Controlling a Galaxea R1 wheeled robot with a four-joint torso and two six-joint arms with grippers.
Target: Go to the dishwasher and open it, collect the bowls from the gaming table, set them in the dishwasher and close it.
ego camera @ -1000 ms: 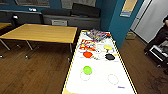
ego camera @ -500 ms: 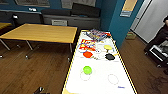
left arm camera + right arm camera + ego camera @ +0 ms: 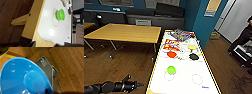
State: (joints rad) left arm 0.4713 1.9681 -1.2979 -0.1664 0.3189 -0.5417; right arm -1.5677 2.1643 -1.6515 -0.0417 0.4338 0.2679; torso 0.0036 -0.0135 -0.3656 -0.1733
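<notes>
Nothing on the table has shifted: lime green bowl (image 3: 171, 70) sits upright on gaming table (image 3: 184, 82); tool states unclear.

**Left arm low and reaching forward; right gripper close to a blue bowl**

In the head view, the robot's dark left arm (image 3: 107, 87) enters from the lower left corner and lies almost level, pointing right. Its left gripper (image 3: 135, 85) sits at the arm's tip, just short of the near corner of the gaming table (image 3: 149, 82), with a thin dark finger sticking up near the wrist. Whether it is parted or closed cannot be told.

In the right wrist view, a blue bowl (image 3: 23, 77) shows large, right against the camera, its open inside facing it. The right gripper's grip cannot be made out.
</notes>
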